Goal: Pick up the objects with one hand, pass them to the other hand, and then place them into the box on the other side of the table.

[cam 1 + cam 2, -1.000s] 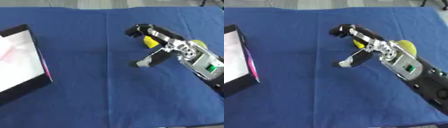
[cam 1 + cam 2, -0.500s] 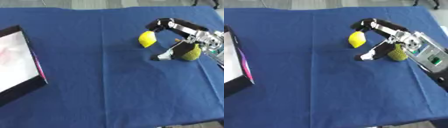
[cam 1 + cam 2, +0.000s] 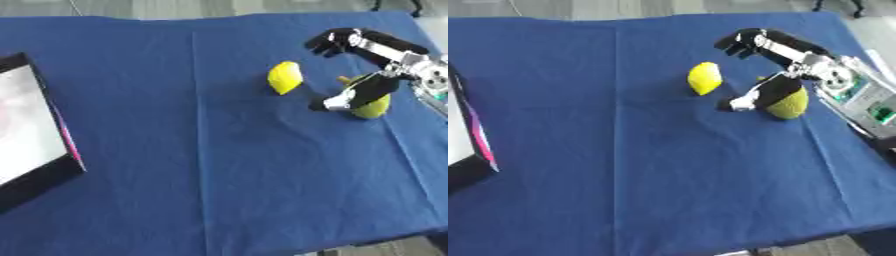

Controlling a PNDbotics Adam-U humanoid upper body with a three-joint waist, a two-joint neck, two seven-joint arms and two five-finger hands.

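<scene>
Yellow lemon (image 3: 284, 77) lies on the blue surface (image 3: 219, 165); the right robot hand (image 3: 785, 65) is spread open over a green-yellow fruit (image 3: 787, 105) (just beside it); the box (image 3: 31, 145) sits far left.

A plain deep-blue cloth (image 3: 201, 150) fills most of the frame. At upper right lies a bright yellow lemon (image 3: 284, 77), and just right of it a yellow-green fruit (image 3: 787, 105). The hand (image 3: 785, 65) there is black and silver. At left, the box (image 3: 35, 150) is black-walled, white inside, with a pink edge.
</scene>
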